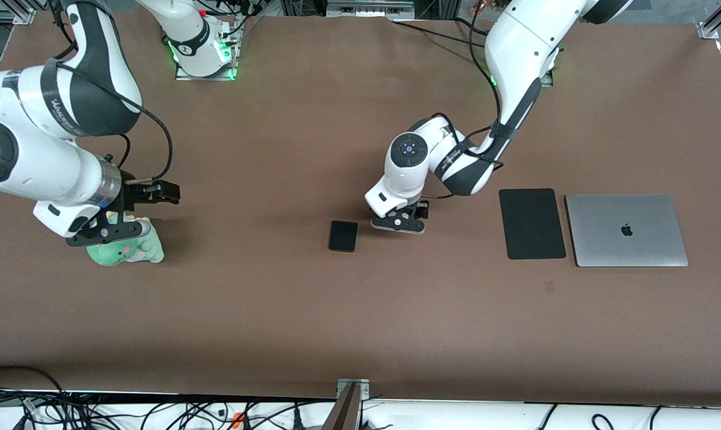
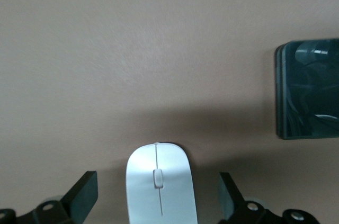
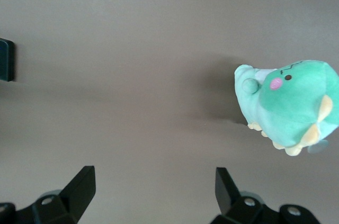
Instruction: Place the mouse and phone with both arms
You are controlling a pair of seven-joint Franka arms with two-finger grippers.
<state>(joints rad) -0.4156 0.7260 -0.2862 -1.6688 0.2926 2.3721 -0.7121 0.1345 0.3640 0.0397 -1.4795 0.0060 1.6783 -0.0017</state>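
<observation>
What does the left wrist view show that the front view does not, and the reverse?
Only the left wrist view shows the mouse, lying on the table between the open fingers of the left tool; in the front view that tool hides it.

Only the front view shows the mouse pad, the laptop, the green plush toy, and the right tool over the toy.

Both show the phone flat on the brown table, beside the left tool.
</observation>
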